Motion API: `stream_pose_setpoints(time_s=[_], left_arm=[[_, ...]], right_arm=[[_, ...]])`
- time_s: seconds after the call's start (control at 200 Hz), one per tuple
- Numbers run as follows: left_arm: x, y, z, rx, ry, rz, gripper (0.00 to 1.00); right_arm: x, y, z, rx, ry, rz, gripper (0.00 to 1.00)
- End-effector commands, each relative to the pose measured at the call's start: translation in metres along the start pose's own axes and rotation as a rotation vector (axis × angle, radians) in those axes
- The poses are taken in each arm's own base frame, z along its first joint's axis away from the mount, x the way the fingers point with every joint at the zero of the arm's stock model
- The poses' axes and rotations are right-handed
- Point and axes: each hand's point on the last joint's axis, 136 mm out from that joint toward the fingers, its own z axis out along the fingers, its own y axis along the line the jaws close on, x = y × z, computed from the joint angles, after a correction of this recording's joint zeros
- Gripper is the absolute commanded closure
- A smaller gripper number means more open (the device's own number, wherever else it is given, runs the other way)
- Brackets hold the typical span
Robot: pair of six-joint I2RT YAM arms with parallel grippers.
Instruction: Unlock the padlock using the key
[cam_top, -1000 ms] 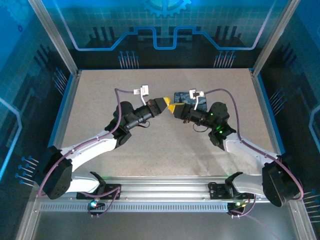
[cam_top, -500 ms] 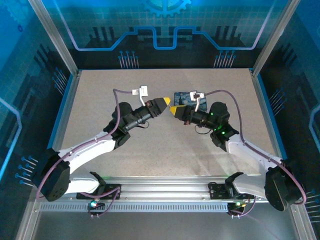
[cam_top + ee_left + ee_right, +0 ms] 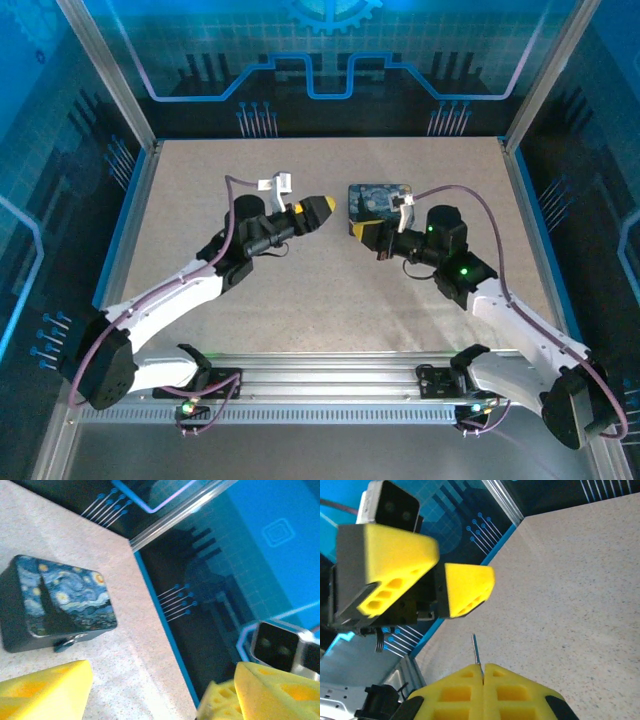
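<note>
My right claw (image 3: 482, 669) is pinching the key (image 3: 475, 649); my left claw (image 3: 318, 208) is gaping, empty. Next, I'm judging, I'm bringing my empty left claw to the tin.

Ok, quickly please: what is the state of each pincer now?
Left pincer: open, holding nothing.
Right pincer: closed on the key, whose thin tip sticks out.

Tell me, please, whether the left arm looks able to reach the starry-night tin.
Probably yes. The left gripper is open and faces the starry-night tin, with bare table between them. The right gripper, shut on the key, sits close to the tin's near edge and might crowd it.
</note>
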Motion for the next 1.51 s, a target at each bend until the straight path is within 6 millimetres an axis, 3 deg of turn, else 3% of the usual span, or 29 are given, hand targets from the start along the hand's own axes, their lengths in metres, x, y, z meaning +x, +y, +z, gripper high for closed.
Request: stream_pose_setpoints(time_s=[0.0,0.24,0.715,1.1,1.501], left_arm=[[0.002,0.03,0.009,-0.151,0.069,-0.001,0.19],[0.011,0.07,0.039,-0.319,0.167,-0.024,0.04],[0.053,0.136,0.117,-0.453,0.366,-0.176,0.1],[0.068,0.165,0.143,-0.519,0.42,-0.213,0.11],[0.082,0.191,0.14,-0.6,0.459,-0.208,0.13]], right_arm=[[-0.003,-0.004,-0.011,0.067,0.009,-0.044,1.0],[-0.001,-0.003,-0.018,0.089,0.012,-0.059,1.0],[0.0,-0.005,-0.023,0.105,0.015,-0.072,1.0],[0.002,-0.008,-0.021,0.112,0.024,-0.066,1.0],[0.0,-0.009,-0.02,0.12,0.025,-0.065,1.0]])
